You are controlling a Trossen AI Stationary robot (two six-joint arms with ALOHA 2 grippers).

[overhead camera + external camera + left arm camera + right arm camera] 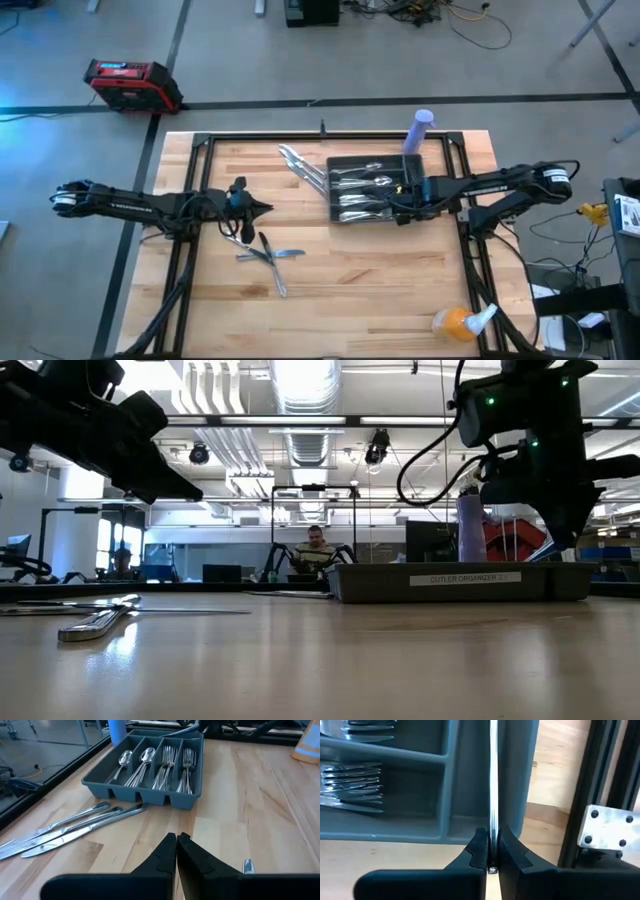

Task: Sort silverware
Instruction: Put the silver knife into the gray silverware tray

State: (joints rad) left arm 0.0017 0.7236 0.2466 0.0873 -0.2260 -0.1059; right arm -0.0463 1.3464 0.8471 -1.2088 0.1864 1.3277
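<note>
Your right gripper (490,851) pinches a slim silver utensil (493,780) between its fingers, over the tray (335,205). Your left gripper (177,840), fingers pressed together, hangs near loose silverware (268,255) on the tabletop (350,290).

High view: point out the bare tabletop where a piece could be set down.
Bare: the wide strip between the loose silverware and the orange bottle, and the corner beyond the left gripper. Crowded: around the cutlery tray, its knives and the right gripper.
</note>
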